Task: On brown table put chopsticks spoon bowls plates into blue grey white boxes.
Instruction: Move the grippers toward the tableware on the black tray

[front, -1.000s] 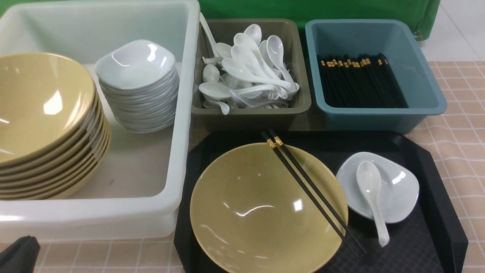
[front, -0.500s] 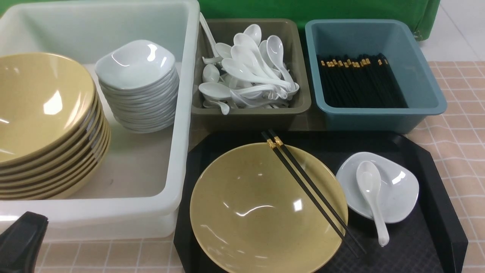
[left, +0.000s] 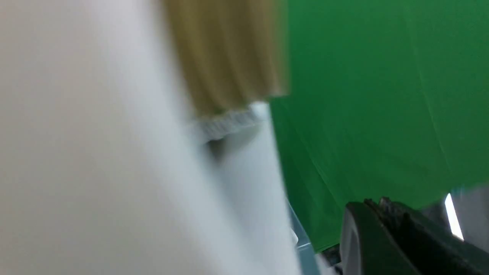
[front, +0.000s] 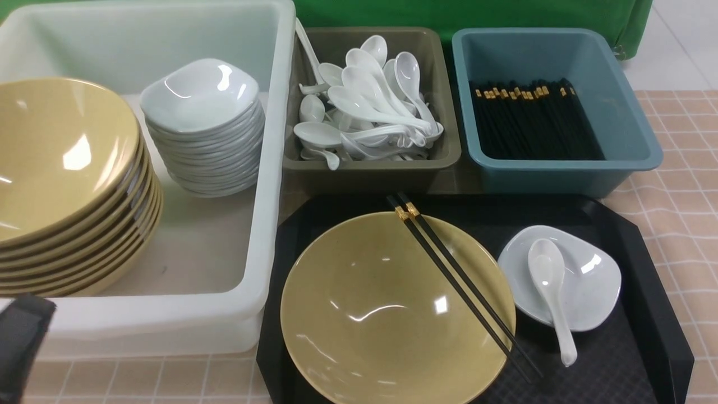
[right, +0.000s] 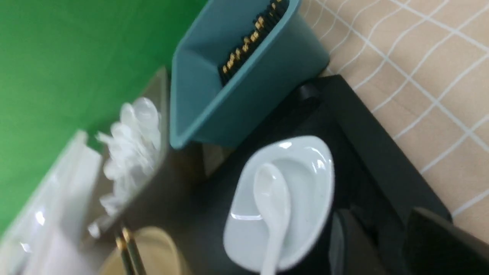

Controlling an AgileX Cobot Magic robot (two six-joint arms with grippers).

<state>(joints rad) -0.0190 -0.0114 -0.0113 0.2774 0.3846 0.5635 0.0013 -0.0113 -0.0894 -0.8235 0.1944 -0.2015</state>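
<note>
Front view: looking down on a black tray (front: 664, 331), with white box (front: 261, 224) at ten o'clock, grey box (front: 443, 129) at twelve, blue box (front: 645, 140) at two.
Seen at six o'clock, on the tray, a yellow bowl (front: 359, 336) with two chopsticks (front: 449, 269) lying across; at four, a white plate (front: 589, 292) bearing a spoon (front: 547, 266), handle over the rim. At eight, just part of the left gripper (left: 376, 208). Left wrist view: shut, fingertips together, empty; blurred yellow bowls (left: 225, 57) visible beyond. Right wrist view: right gripper (right: 382, 225) partly open, empty, near plate and spoon.
</note>
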